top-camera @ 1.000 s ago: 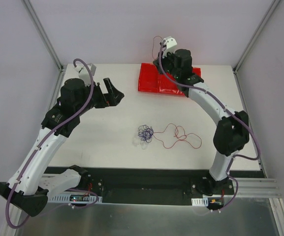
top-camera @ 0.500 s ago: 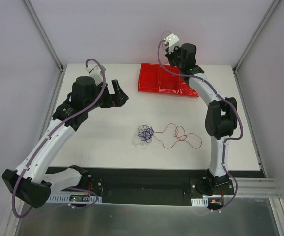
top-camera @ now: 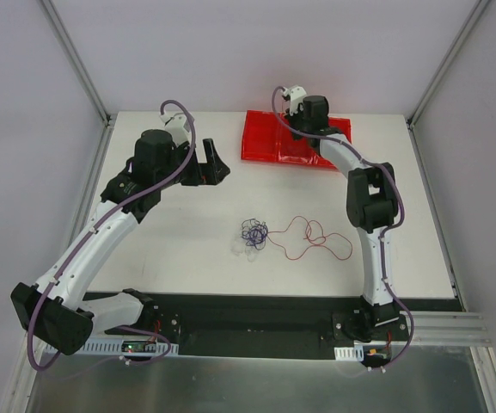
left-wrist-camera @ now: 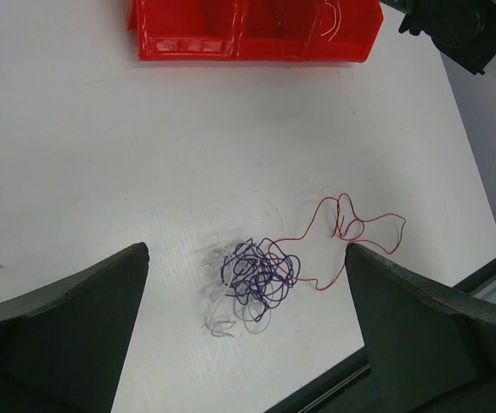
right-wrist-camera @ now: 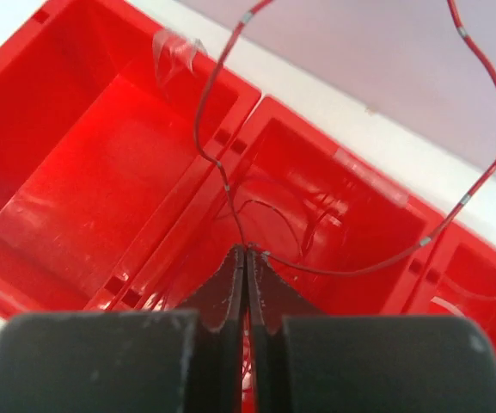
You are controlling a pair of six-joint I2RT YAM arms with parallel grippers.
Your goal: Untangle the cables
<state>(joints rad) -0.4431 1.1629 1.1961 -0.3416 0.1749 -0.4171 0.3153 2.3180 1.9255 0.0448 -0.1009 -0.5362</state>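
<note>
The cables lie mid-table: a dark purple-blue clump with a pale white strand at its left, and a red wire trailing right in loose loops. In the left wrist view the clump, the red wire and the white strand show far below my open left gripper. That left gripper hovers left of the table's centre. My right gripper is shut on a thin reddish-looking wire over the red tray, at the back.
The red tray has several compartments and stands at the table's far edge, right of centre; it also shows in the left wrist view. Thin wire strands lie in its middle compartment. Metal frame posts stand at the back corners.
My left gripper has moved a little right, still open. My right arm has folded in, its elbow nearer the tray, and the gripper stays over the tray.
</note>
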